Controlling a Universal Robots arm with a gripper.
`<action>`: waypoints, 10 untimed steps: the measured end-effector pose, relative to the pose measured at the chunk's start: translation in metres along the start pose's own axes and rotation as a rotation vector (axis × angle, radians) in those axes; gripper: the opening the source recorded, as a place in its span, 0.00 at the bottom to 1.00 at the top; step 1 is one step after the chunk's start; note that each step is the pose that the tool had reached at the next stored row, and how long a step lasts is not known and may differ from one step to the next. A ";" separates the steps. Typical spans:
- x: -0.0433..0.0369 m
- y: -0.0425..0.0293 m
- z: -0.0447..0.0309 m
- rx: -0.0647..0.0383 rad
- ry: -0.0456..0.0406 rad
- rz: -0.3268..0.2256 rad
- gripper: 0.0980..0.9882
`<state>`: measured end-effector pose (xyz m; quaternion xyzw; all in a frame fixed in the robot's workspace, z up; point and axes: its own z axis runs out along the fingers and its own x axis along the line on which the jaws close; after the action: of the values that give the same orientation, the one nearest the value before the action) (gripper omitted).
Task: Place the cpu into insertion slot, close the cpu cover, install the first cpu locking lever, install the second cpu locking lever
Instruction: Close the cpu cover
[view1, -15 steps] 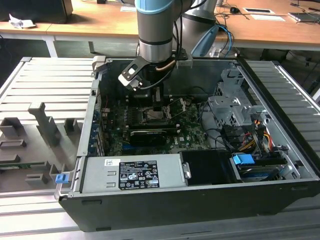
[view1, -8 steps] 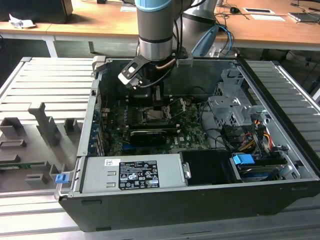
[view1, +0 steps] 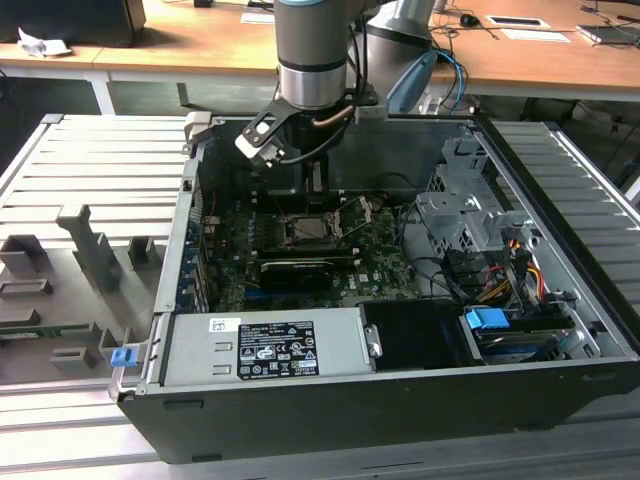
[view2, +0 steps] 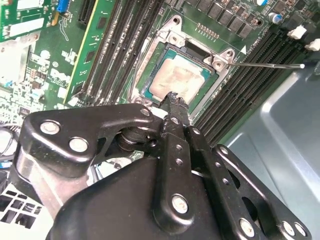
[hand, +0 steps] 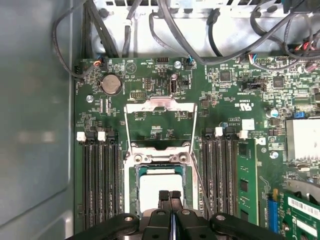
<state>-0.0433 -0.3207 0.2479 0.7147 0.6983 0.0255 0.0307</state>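
The cpu (hand: 159, 189) (view2: 176, 82), a pale silver square, lies flat in the insertion slot (hand: 134, 176) (view2: 150, 64) (view1: 312, 228) on the green board. The cpu cover (hand: 160, 105), a silver frame with a large window, stands swung open beyond the slot. One thin locking lever (view2: 265, 64) (hand: 200, 186) sticks out free beside the slot. My gripper (hand: 170, 195) (view2: 172, 97) (view1: 305, 180) hovers just over the near edge of the cpu. Its two black fingers are shut tip to tip with nothing seen between them.
Black memory slots (hand: 100, 180) (hand: 220, 175) flank the socket, with a green card (hand: 245, 185) beside them. Cable bundles (hand: 165, 30) hang at the board's far end. A grey case wall (hand: 35, 125) is close. A silver power supply (view1: 265, 345) and drive cage (view1: 470, 215) sit inside the case.
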 end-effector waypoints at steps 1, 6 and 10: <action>0.0000 0.0001 -0.0014 0.000 -0.0007 0.000 0.01; 0.0006 0.0010 -0.0101 0.000 -0.0064 -0.001 0.01; 0.0009 0.0020 -0.0129 0.000 -0.0085 -0.001 0.01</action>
<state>-0.0424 -0.3197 0.2609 0.7145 0.6984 0.0225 0.0338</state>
